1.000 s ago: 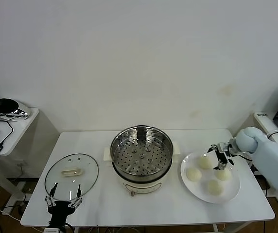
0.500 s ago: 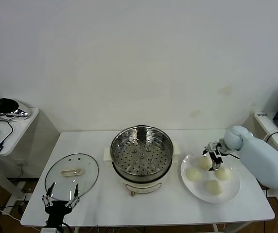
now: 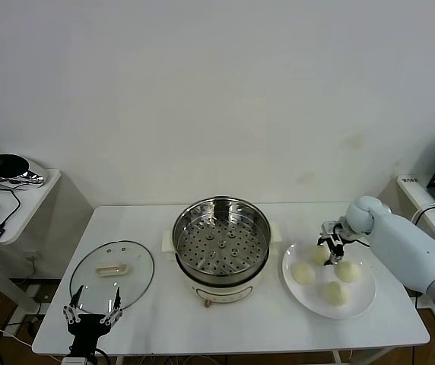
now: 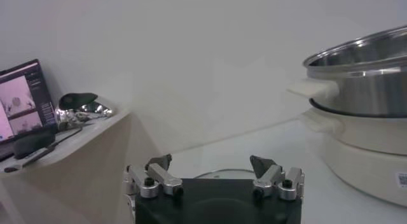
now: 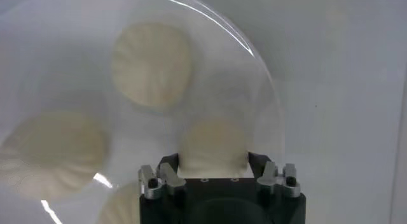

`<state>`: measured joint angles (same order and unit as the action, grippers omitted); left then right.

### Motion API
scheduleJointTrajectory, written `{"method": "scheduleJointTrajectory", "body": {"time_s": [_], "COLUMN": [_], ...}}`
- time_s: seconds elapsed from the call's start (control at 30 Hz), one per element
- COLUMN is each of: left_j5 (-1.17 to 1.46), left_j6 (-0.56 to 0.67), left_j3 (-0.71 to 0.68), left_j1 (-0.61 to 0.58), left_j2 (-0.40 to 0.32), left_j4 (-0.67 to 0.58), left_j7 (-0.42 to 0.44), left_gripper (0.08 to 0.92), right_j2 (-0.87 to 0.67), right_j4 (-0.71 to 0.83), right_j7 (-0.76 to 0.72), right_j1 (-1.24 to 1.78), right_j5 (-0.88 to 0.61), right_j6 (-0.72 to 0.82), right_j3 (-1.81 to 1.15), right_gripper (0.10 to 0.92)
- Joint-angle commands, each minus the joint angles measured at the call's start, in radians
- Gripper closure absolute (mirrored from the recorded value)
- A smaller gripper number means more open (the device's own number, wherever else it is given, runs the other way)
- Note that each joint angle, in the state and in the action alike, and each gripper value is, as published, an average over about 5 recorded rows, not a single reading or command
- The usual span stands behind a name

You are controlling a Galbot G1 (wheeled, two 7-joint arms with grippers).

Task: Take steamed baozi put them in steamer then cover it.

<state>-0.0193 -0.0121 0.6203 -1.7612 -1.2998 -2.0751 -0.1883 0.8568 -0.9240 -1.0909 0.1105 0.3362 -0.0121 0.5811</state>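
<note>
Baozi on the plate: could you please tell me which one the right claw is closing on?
The rear baozi, nearest the wall, sits between the right claw fingers; the other three lie clear.

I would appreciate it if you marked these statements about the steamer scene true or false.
1. The steamer holds no baozi. True.
2. The cover sits on the steamer. False: it lies on the table to the steamer's left.
3. The right pincer has its fingers on either side of a baozi on the plate. True.
4. The left pincer grips the cover's handle. False: it is open, at the table's near edge.
5. Two baozi lie on the plate. False: four.
</note>
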Motion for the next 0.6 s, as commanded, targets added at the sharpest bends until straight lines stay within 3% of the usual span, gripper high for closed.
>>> {"method": "scheduleJointTrajectory", "body": {"time_s": [0.03,0.3,0.6], "left_j5": [0.000,0.003,0.072], "left_j6": [0.002,0.002,-0.005], "left_j3": [0.001,-0.004,-0.011], "left_j1": [-0.001,0.004,0.011], "left_j2": [0.002,0.005,0.025], "left_j4": [0.000,-0.001,-0.006], "left_j7": [-0.001,0.000,0.010], "left_gripper": [0.177,0.177,0.177], "right_j2": [0.006,-0.064,-0.229], "right_j4": [0.001,-0.104,-0.320], "right_j7": [-0.001,-0.008,-0.028], "right_j1": [-0.001,-0.057,-0.309], "right_j5": [-0.002,-0.088,-0.311], "right_j6": [0.001,0.016,0.047], "right_j3": [0.003,0.065,0.180], "right_gripper": [0.418,0.454,0.450]}}
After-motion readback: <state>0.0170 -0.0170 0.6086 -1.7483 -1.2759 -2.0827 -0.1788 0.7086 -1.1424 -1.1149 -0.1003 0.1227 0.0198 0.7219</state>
